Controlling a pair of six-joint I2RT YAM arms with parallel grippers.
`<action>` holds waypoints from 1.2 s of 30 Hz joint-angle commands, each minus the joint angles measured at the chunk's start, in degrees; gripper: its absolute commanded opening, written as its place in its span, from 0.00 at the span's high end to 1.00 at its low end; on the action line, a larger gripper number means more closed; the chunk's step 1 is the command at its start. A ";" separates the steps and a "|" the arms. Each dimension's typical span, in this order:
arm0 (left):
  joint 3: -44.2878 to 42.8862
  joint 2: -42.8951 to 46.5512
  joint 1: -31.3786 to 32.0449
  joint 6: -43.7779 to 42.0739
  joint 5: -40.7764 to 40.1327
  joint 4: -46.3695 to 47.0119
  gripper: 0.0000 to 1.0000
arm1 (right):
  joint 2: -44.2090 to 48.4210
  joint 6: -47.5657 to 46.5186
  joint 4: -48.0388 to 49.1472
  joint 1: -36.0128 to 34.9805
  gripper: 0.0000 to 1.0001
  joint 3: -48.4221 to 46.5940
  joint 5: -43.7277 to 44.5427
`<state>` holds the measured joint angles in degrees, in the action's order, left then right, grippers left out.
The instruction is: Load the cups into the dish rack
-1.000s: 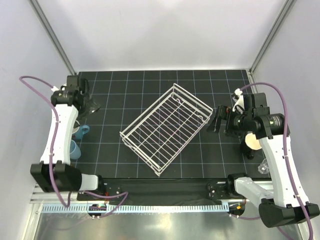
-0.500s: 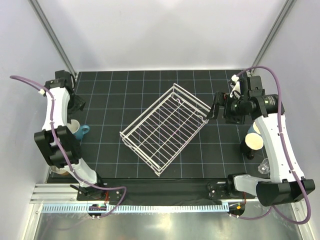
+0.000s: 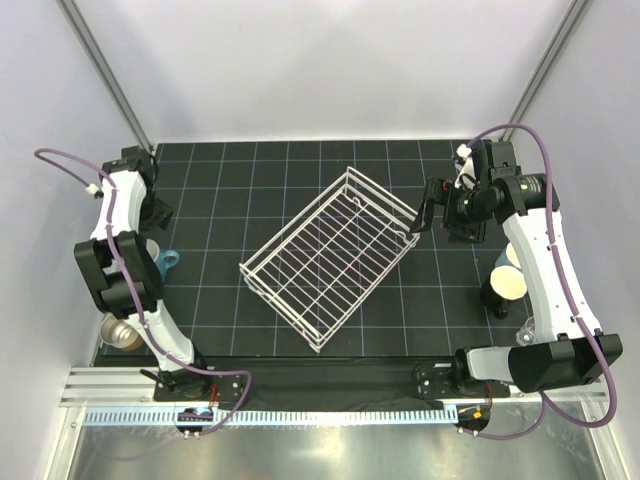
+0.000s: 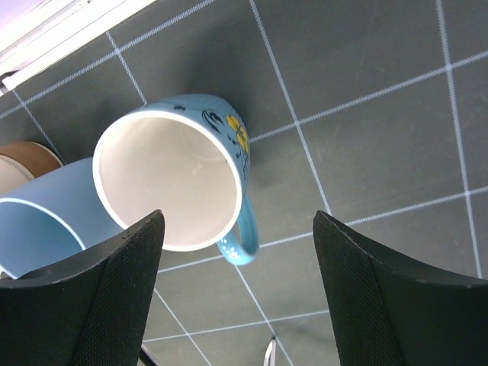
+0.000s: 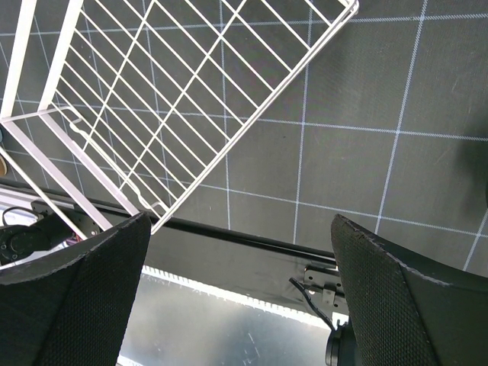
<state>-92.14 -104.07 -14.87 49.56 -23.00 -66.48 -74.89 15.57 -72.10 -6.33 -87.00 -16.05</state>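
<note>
The blue handled mug point(image 4: 171, 179) stands upright, mouth up, on the dark gridded surface point(image 3: 420, 320) at its left edge, well apart from the dish rack point(image 3: 280, 307), which lies in the middle and holds no cup yet. A light blue tumbler point(image 4: 46, 229) presses against the mug's front side, and a brown-rimmed cup point(image 4: 27, 156) sits just in front and to the left of the tumbler.

The left gripper point(image 4: 238, 252) hovers above the mug with its jaws apart and nothing between them. The right gripper point(image 5: 240, 221) hangs beside the rack's right corner, jaws spread wide and empty.

The mug looks like glazed ceramic: stiff, fairly heavy for its size, smooth enough to slip, and likely to chip if knocked against the wire. Its wall seems the best hold, one jaw inside the mouth and one outside, on the side away from the tumbler. The handle point(image 4: 245, 229) is thin and curved, so the mug could swing if held there.
</note>
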 commanded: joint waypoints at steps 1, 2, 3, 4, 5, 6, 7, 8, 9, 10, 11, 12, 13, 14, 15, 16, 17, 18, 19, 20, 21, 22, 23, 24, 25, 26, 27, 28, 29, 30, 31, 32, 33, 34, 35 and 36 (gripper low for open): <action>-2.26 -1.21 -1.03 0.89 -2.40 1.61 0.24 | 0.45 0.25 -0.15 -0.26 0.00 -2.65 -0.29; -2.17 -1.57 -1.30 0.98 -2.57 1.79 0.24 | 0.19 0.33 -0.15 -0.26 0.00 -2.65 -0.29; -2.17 -1.92 -1.73 1.06 -2.48 2.05 0.25 | 0.19 0.25 -0.15 -0.26 0.00 -2.65 -0.29; -1.99 -2.62 -2.09 1.06 -2.14 2.32 0.28 | 0.19 0.25 -0.06 -0.18 0.00 -2.73 -0.38; -1.99 -2.98 -2.35 1.06 -1.44 2.84 0.30 | 0.10 0.33 -0.06 -0.26 0.00 -2.73 -0.29; -2.17 -3.33 -2.44 1.06 -1.34 2.93 0.31 | 0.10 0.42 -0.06 -0.26 0.00 -2.73 0.05; -2.34 -3.85 -2.53 1.06 -1.43 2.93 0.31 | 0.18 0.60 -0.06 -0.26 0.00 -2.73 0.49; -2.34 -4.64 -2.62 1.06 -1.52 3.11 0.32 | 0.36 0.69 -0.15 -0.26 0.00 -2.65 0.93; -2.43 -5.08 -2.62 0.89 -1.60 3.46 0.34 | 0.54 0.69 -0.15 -0.26 0.00 -2.73 1.37; -2.26 -5.44 -2.53 0.89 -1.69 3.72 0.34 | 0.71 0.69 -0.24 -0.26 0.00 -2.73 1.38; -2.08 -5.70 -2.62 0.80 -1.69 4.16 0.34 | 0.80 0.77 -0.33 -0.26 0.00 -2.65 1.38; -1.91 -6.31 -2.53 0.80 -2.13 4.60 0.36 | 1.15 0.86 -0.33 -0.26 0.00 -2.47 1.55; -1.91 -6.58 -2.62 0.80 -2.31 4.43 0.36 | 1.33 1.12 -0.41 -0.26 0.00 -2.30 1.90; -1.99 -6.93 -2.53 0.71 -2.40 4.51 0.37 | 1.59 1.30 -0.41 -0.26 0.00 -1.77 2.16; -1.91 -7.11 -2.62 0.63 -2.31 4.34 0.41 | 1.85 1.30 -0.41 -0.26 0.00 -1.51 2.34; -1.91 -7.02 -2.62 0.62 -2.13 4.34 0.42 | 2.73 1.39 -0.33 -0.35 0.00 -1.16 2.78; -1.82 -7.11 -2.44 0.54 -2.05 4.43 0.44 | 3.34 1.65 0.37 -0.27 0.00 -0.46 2.87; -1.73 -6.85 -2.44 0.54 -2.04 4.43 0.48 | 3.96 1.65 0.81 -0.26 0.00 -0.19 2.96; -1.56 -6.67 -2.53 0.71 -2.13 4.43 0.49 | 5.01 1.74 1.34 -0.26 0.00 0.25 3.05; -1.47 -6.58 -2.44 0.80 -2.31 4.34 0.51 | 5.45 1.74 1.52 -0.26 0.00 0.43 3.22; -1.12 -6.15 -2.53 0.89 -2.40 4.43 0.54 | 5.81 1.74 1.52 -0.35 0.00 0.52 3.40; -0.85 -5.97 -2.53 0.89 -2.31 4.60 0.56 | 6.07 1.83 1.34 -0.27 0.00 0.52 3.57; -0.24 -5.79 -2.53 0.80 -2.31 4.86 0.59 | 6.60 1.66 1.17 -0.35 0.00 0.69 3.66; -0.06 -5.62 -2.53 0.71 -2.31 5.04 0.60 | 6.78 1.74 1.17 -0.27 0.00 0.87 3.75; 0.38 -5.53 -2.53 0.63 -2.31 5.13 0.62 | 7.04 1.74 1.25 -0.35 0.00 1.13 3.58; 0.82 -5.27 -2.44 0.54 -2.48 5.83 0.64 | 7.65 1.65 1.52 -0.27 0.00 1.65 3.05; 1.95 -5.00 -2.53 0.45 -2.66 6.36 0.65 | 7.92 1.83 1.78 -0.26 0.00 2.01 2.61; 2.31 -4.65 -2.62 0.45 -2.83 6.80 0.66 | 8.27 1.92 2.48 -0.26 0.00 2.36 2.35; 2.57 -4.56 -2.53 0.19 -2.84 7.15 0.71 | 8.62 2.00 2.75 -0.35 0.00 2.88 1.39; 2.66 -4.56 -2.53 0.19 -2.66 7.24 0.74 | 8.62 1.92 2.75 -0.35 0.00 2.98 1.03; 2.67 -4.56 -2.53 0.10 -2.31 7.24 0.78 | 8.71 1.92 2.75 -0.27 0.00 2.89 0.68; 2.58 -4.47 -2.53 0.18 -1.26 6.98 0.90 | 8.89 1.83 2.66 -0.26 0.00 2.80 0.15; 2.49 -4.30 -2.53 0.36 -0.82 6.71 0.94 | 9.06 1.92 2.57 -0.35 0.00 2.72 0.06; 2.58 -4.12 -2.35 0.62 -0.03 6.45 1.00 | 9.32 2.00 2.49 -0.27 0.00 2.63 0.06; 2.84 -3.16 -2.35 0.80 0.41 6.45 1.00 | 9.67 2.18 2.40 -0.26 0.00 2.54 0.14; 3.36 -2.37 -2.09 1.41 0.94 6.80 1.00 | 10.46 2.18 2.31 -0.26 0.00 2.71 0.15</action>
<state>-89.32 -110.89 -17.17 49.58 -22.50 -60.40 -66.85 17.10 -71.33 -6.33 -84.31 -15.09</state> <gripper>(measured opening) 0.050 0.996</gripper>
